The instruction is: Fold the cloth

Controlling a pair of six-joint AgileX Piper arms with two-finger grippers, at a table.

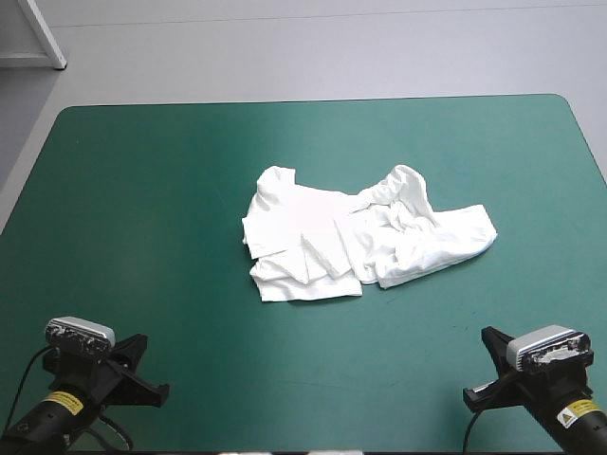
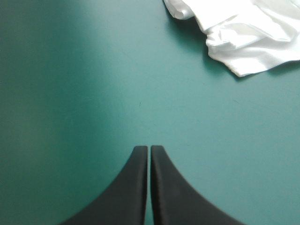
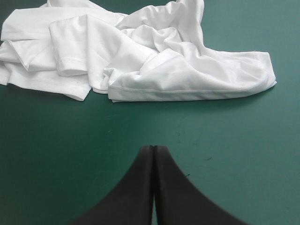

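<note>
T-shirt (image 1: 365, 235) lies as a crumpled white heap near the middle of the teal-green worktop (image 1: 142, 190), slightly toward its right side, well clear of every edge. Several layers are loosely doubled over one another, with stitched hems showing on the near side. The left fingers (image 2: 143, 157), black, are pressed together into one pointed arch and hold nothing; a corner of the heap lies well ahead of them, off to one side. The right fingers (image 3: 147, 157) likewise meet tip to tip, empty, with a long hemmed edge of the garment lying ahead of them, not touching.
</note>
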